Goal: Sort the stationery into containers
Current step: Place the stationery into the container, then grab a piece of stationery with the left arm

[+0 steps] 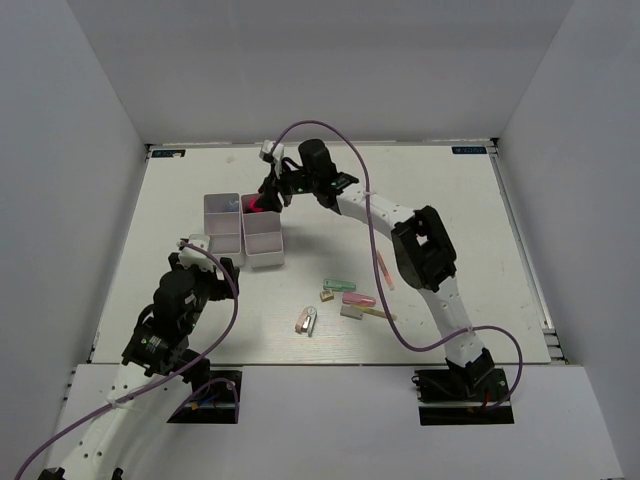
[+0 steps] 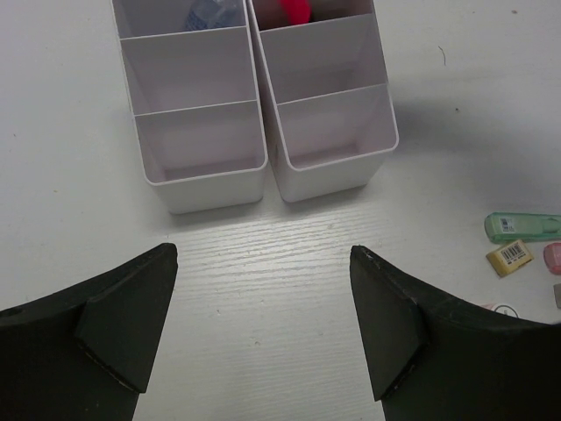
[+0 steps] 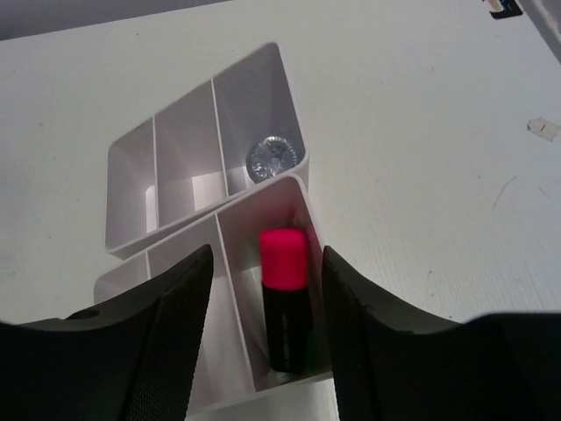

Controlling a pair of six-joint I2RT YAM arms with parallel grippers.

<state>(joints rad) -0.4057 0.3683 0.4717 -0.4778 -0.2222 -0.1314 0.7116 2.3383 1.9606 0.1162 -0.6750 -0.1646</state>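
Note:
The containers (image 1: 243, 232) are a white two-column block of bins left of centre; they also show in the left wrist view (image 2: 263, 158) and the right wrist view (image 3: 188, 189). My right gripper (image 1: 262, 203) hangs over the right column's far bin, and in its wrist view it (image 3: 267, 250) is open. A black highlighter with a pink cap (image 3: 285, 294) stands in that bin between the fingers, touching neither. A silvery item (image 3: 272, 159) lies in the left column's far bin. My left gripper (image 2: 263, 254) is open and empty just in front of the bins.
Loose stationery lies right of the bins: a green piece (image 1: 340, 285), a pink piece (image 1: 358, 298), a thin pink pencil (image 1: 384, 270), a yellow stick (image 1: 377, 314), a small eraser (image 1: 327, 295) and small items (image 1: 306, 320). The green piece (image 2: 521, 226) and eraser (image 2: 509, 255) also show in the left wrist view.

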